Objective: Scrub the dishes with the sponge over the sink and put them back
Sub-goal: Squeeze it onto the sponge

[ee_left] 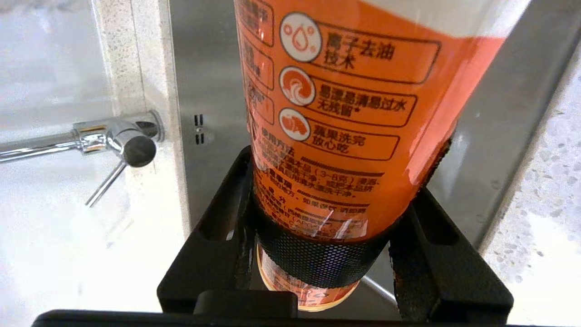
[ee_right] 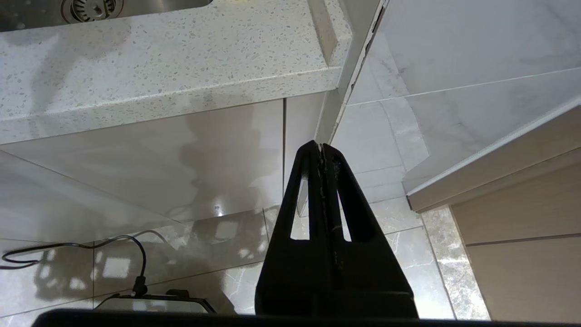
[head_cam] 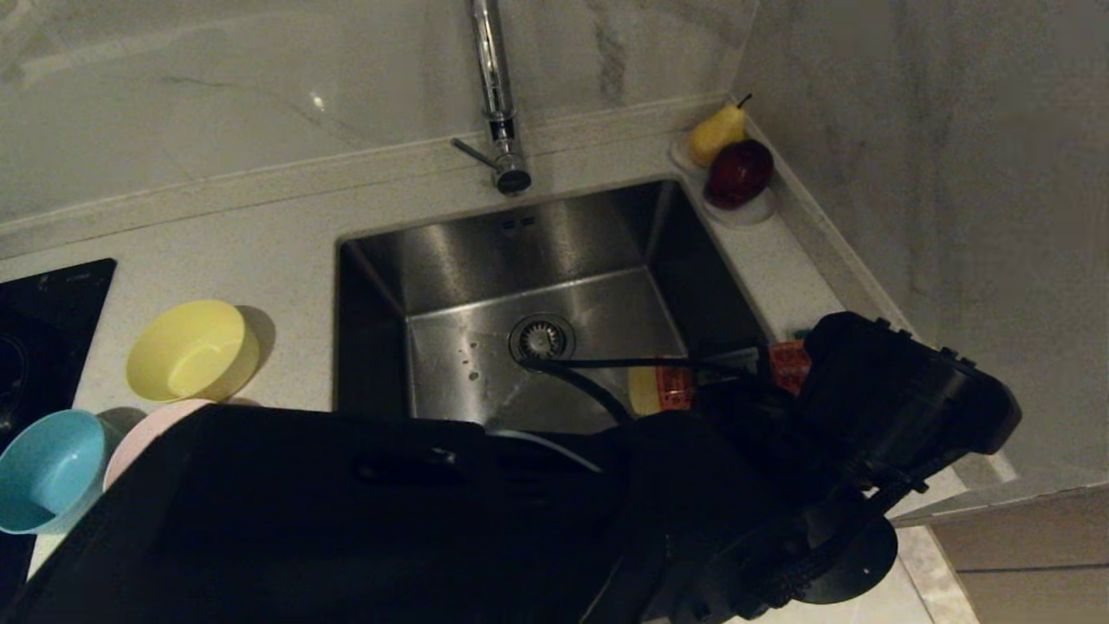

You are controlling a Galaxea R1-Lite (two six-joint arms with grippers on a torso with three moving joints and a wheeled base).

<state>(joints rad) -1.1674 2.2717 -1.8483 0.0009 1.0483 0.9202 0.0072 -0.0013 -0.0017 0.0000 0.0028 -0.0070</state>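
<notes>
My left gripper (ee_left: pixel 345 181) is shut on an orange dish-soap bottle (ee_left: pixel 349 104), its two black fingers pressed against the bottle's sides. In the head view the left gripper (head_cam: pixel 736 373) holds the bottle (head_cam: pixel 671 387) above the sink's (head_cam: pixel 485 251) front right part. The chrome tap (head_cam: pixel 498 95) stands behind the basin. Three bowls sit on the counter left of the sink: yellow (head_cam: pixel 192 351), light blue (head_cam: pixel 48 468) and pink (head_cam: pixel 143 433), the pink one half hidden by my arm. The sponge is mostly hidden behind my left gripper. My right gripper (ee_right: pixel 321 146) hangs shut and holds nothing, higher than the counter edge by the cabinet.
A small white dish (head_cam: pixel 745 211) with a yellow pear (head_cam: pixel 717 132) and a red apple (head_cam: pixel 739 172) sits in the back right corner. A black cooktop (head_cam: pixel 43 303) lies at the far left. A black cable (head_cam: pixel 606 364) crosses over the basin. A marble wall rises on the right.
</notes>
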